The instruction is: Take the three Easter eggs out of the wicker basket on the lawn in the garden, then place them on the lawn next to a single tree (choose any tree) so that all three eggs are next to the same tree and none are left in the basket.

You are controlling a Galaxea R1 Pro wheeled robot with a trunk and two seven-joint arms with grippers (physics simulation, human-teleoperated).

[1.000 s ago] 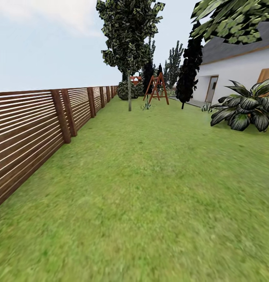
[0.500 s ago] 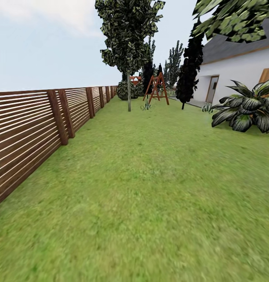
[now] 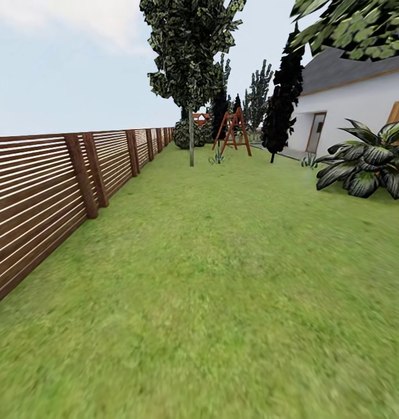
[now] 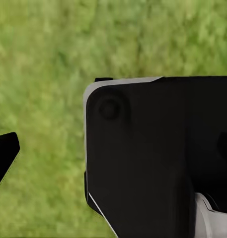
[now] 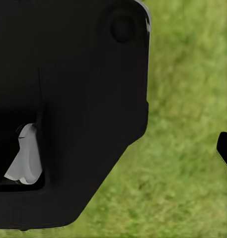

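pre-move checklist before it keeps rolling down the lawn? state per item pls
1. Path ahead: the lawn is open grass up to the thin-trunked tree - ok.
2. Fence clearance: the slatted wooden fence runs along the left, off the path - ok.
3. Right side: the broad-leaved plant by the white house sits off the line of travel - ok.
4. Wicker basket located: not in the head view - not ok.
5. Eggs located: none seen - not ok.
6. End effector state: wrist views show dark robot body over grass - cannot tell.
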